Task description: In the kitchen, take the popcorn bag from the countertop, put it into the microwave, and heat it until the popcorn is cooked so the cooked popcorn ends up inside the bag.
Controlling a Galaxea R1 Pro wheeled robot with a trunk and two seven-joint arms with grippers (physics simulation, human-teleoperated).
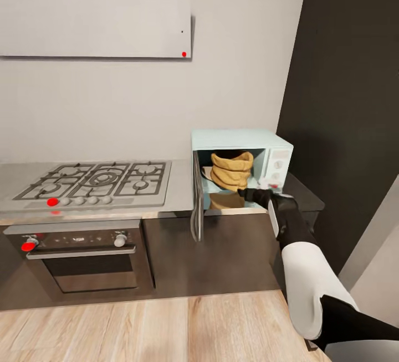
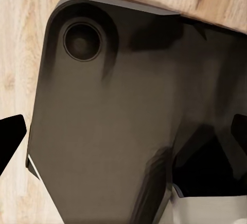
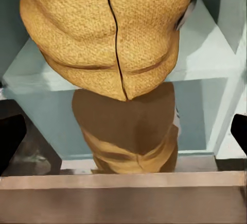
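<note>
The pale mint-blue microwave (image 1: 277, 157) stands on the grey countertop (image 1: 180, 198) with its door (image 1: 196, 207) swung open to the left. The tan-brown popcorn bag (image 1: 231, 169) sits upright inside the cavity and is large in the right wrist view (image 3: 108, 34), its reflection below it on the glossy floor. My right gripper (image 1: 244, 191) is just in front of the opening, open, a little short of the bag, and its dark fingertips (image 3: 10, 136) hold nothing. My left gripper (image 2: 123, 136) is open over the robot's dark base. No popcorn can be seen.
A grey gas hob (image 1: 94, 182) with black grates lies left of the microwave, with a dark built-in oven (image 1: 83, 257) under it. A pale hood (image 1: 94, 21) hangs above. A tall dark cabinet (image 1: 349, 102) stands close on the right. Wood floor (image 1: 166, 329) lies below.
</note>
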